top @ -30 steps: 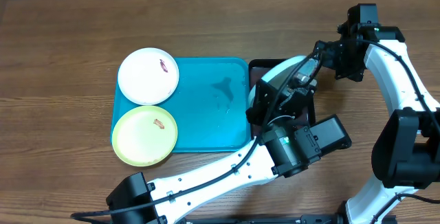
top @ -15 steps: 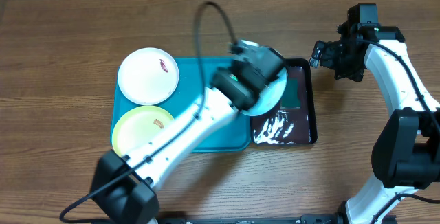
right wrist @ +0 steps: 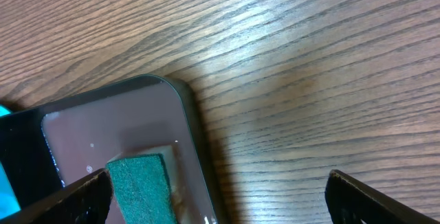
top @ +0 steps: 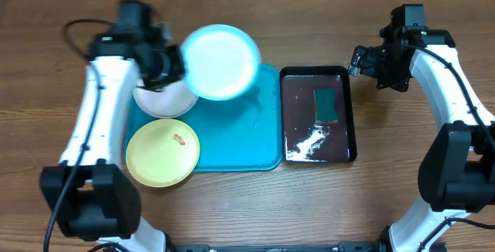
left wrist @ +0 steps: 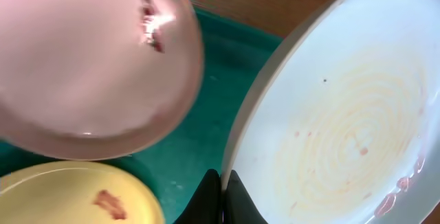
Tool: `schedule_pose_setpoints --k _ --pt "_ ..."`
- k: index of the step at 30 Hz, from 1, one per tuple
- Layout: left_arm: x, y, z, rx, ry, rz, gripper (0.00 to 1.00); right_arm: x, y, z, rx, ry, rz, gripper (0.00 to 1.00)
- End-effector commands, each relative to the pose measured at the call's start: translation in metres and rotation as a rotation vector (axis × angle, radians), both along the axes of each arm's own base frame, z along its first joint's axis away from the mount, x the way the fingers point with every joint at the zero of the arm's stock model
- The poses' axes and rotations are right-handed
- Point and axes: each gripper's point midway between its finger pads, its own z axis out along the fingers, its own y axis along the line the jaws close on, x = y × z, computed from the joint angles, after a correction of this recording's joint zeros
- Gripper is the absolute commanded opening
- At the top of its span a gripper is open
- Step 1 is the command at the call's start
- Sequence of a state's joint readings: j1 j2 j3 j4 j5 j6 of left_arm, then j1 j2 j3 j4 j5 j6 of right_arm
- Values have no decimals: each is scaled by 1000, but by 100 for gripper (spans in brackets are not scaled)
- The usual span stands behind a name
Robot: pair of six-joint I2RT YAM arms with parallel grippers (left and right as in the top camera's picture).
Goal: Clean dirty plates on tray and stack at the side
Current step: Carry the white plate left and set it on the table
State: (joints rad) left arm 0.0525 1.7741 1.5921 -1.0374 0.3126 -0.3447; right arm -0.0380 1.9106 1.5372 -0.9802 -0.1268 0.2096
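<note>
Swung over from the glossy black narrow tray [top: 298, 105], the left tool [left wrist: 221, 189] pinches the rim of the round pale mint plastic plate [top: 220, 60], airborne over the turquoise rectangular plastic tray's [top: 267, 128] 12 o'clock edge above the smeared white plate [top: 158, 103]; that thin edge grip could slip. Right tool [right wrist: 220, 196] gapes empty at 2 o'clock.

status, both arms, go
Left fingers shut on mint plate, held over blue tray. Right fingers open, empty, by black tray. White plate, yellow plate smeared.

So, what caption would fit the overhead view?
Left gripper holds the pale mint plate up over the blue tray; right gripper hangs open.
</note>
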Motion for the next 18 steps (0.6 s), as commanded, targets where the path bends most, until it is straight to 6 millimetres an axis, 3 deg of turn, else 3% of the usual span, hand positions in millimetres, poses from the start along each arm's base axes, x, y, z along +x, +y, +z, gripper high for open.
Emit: schedule_pose_setpoints --k 1,2,4,11,18 --pt "-4 44 11 -47 -32 70 4 5 0 6 6 -21 -3 100" --pt "-7 71 8 -31 -25 137 4 5 0 6 6 -21 -3 100" --pt "-13 104 5 -19 -10 237 4 5 0 6 6 -21 -3 100" --pt "-52 205 -9 10 35 539 4 5 0 6 6 -21 -3 100" --pt "-104 284 -31 104 93 825 4 5 0 6 6 -21 -4 100"
